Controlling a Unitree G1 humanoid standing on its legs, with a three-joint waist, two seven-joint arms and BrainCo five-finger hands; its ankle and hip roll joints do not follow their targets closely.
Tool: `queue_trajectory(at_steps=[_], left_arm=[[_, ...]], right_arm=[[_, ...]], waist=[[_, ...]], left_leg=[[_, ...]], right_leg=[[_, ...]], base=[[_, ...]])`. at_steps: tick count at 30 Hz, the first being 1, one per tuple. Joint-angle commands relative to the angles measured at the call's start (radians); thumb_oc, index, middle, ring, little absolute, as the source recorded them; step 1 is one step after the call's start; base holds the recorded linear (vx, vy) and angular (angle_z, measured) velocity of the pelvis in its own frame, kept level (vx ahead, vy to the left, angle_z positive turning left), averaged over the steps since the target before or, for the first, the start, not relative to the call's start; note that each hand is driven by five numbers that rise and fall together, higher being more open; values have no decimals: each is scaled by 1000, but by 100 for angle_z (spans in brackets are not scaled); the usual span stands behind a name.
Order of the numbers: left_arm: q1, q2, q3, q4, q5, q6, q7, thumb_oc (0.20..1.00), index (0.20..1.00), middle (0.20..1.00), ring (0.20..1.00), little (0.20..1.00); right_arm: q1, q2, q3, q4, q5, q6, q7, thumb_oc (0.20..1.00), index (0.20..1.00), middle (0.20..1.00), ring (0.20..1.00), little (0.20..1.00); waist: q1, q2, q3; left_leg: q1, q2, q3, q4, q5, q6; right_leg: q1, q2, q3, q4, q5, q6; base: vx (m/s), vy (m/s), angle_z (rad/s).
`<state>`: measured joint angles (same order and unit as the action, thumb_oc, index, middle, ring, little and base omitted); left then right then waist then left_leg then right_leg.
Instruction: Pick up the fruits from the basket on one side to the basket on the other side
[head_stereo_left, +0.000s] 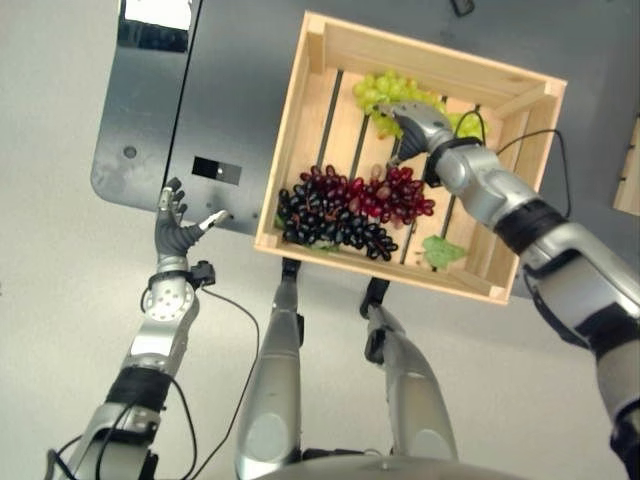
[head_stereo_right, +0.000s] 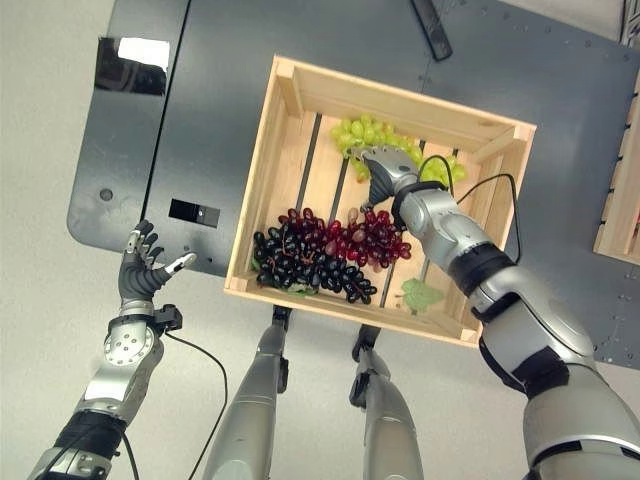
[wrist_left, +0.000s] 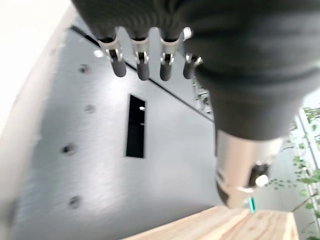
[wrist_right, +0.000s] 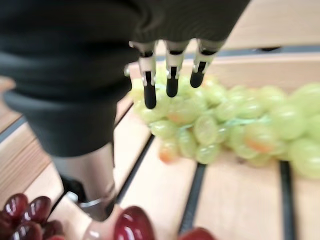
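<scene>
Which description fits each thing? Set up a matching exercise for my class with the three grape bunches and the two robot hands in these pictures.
Things:
1. pale green grape bunch
2. dark purple-black grape bunch
3. red grape bunch
4. left robot hand

Descriptions:
A. open, over the dark grey metal plate, outside the slatted wooden crate
B. directly under the right robot hand
C. at the crate's near left corner
D. mid-crate, beside the dark bunch

Pairs: 1-B, 2-C, 3-D, 4-A

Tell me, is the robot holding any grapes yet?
No, nothing is held. The right robot hand hangs open just above the green grapes in the wooden crate. The left robot hand is open beside it.
</scene>
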<state>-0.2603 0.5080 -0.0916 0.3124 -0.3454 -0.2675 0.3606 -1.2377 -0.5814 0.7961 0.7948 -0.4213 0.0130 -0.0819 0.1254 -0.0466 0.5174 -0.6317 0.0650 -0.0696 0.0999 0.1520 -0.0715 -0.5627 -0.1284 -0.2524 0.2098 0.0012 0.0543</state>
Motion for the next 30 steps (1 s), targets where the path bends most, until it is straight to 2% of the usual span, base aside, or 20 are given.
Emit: queue_trajectory(at_steps=[1,8,19,23,25,26,28,30], left_arm=[[-12,20,24,-58,10,-14,35,1000,1000,1000,1000,1000],[-19,12,21,-62,18,-1,52,1000,1000,1000,1000,1000],[-41,9,1,-52,17,6,61,1000,1000,1000,1000,1000],[-41,10,-3,-47,23,10,58,1000,1000,1000,1000,1000],[-40,15,1,-45,23,10,58,1000,1000,1000,1000,1000],[-29,20,18,-50,27,12,59,1000,1000,1000,1000,1000],[-22,24,26,-56,32,12,60,1000,1000,1000,1000,1000],[-1,27,45,-62,34,9,56,1000,1000,1000,1000,1000]], right_arm=[[-63,-9,47,48,20,23,-5,1000,1000,1000,1000,1000],[-66,19,58,38,33,30,3,1000,1000,1000,1000,1000],[-15,39,61,49,11,34,21,1000,1000,1000,1000,1000],[10,23,68,-4,2,26,36,1000,1000,1000,1000,1000],[27,0,61,-75,6,18,47,1000,1000,1000,1000,1000],[55,-52,38,-204,19,4,61,1000,1000,1000,1000,1000],[75,-88,24,-273,28,-3,69,1000,1000,1000,1000,1000],[125,-171,-20,-399,41,-22,79,1000,1000,1000,1000,1000]], waist=[[8,-28,3],[2,-35,3],[5,-38,3],[3,-42,3],[0,-48,3],[-10,-63,3],[-13,-70,3],[-25,-88,3]], left_leg=[[-53,41,4,97,-76,-13],[-136,31,-7,127,-78,-9],[-150,31,-19,107,-66,-12],[-148,32,-25,100,-60,-12],[-143,34,-25,93,-57,-14],[-136,38,-26,86,-54,-17],[-132,39,-27,82,-52,-18],[-123,44,-26,70,-47,-20]], right_leg=[[-75,-104,20,17,33,82],[-147,-106,16,41,30,79],[-158,-107,1,34,34,78],[-158,-106,-2,32,34,78],[-153,-105,-1,27,35,79],[-145,-103,-5,21,36,80],[-143,-102,-6,19,37,81],[-131,-100,-11,9,41,85]], base=[[9,-5,5],[-14,7,5],[-11,-3,3],[0,0,0],[0,0,0],[0,0,0],[-2,-13,2],[-5,-27,3]])
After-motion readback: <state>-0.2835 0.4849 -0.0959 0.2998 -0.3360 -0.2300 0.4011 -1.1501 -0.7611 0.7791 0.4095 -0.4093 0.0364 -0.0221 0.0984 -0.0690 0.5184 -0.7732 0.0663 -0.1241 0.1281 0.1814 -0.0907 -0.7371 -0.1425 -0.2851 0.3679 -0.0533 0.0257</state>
